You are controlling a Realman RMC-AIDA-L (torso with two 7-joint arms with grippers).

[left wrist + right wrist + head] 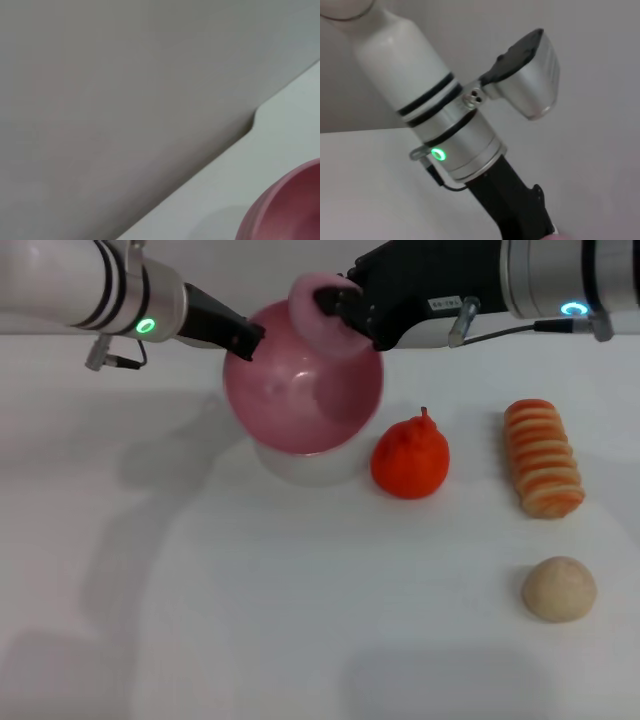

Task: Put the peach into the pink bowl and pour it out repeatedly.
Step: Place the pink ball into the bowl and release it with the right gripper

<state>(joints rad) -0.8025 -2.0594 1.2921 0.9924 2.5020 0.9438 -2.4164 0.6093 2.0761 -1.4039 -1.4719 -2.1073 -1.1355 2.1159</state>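
Note:
In the head view the pink bowl [300, 390] is lifted and tipped, its opening facing me. My left gripper [247, 340] is shut on its left rim. The pale pink peach [318, 312] sits at the bowl's upper rim, with my right gripper [345, 315] shut on it from the right. The bowl's inside holds nothing else. An edge of the bowl [290, 210] shows in the left wrist view. The right wrist view shows only the left arm [450, 145] with its green light.
A white round object [305, 468] stands on the table right under the tipped bowl. Beside it to the right is a red-orange pear-shaped fruit [410, 460], then a striped orange bread [543, 458]. A beige ball [558, 588] lies nearer the front right.

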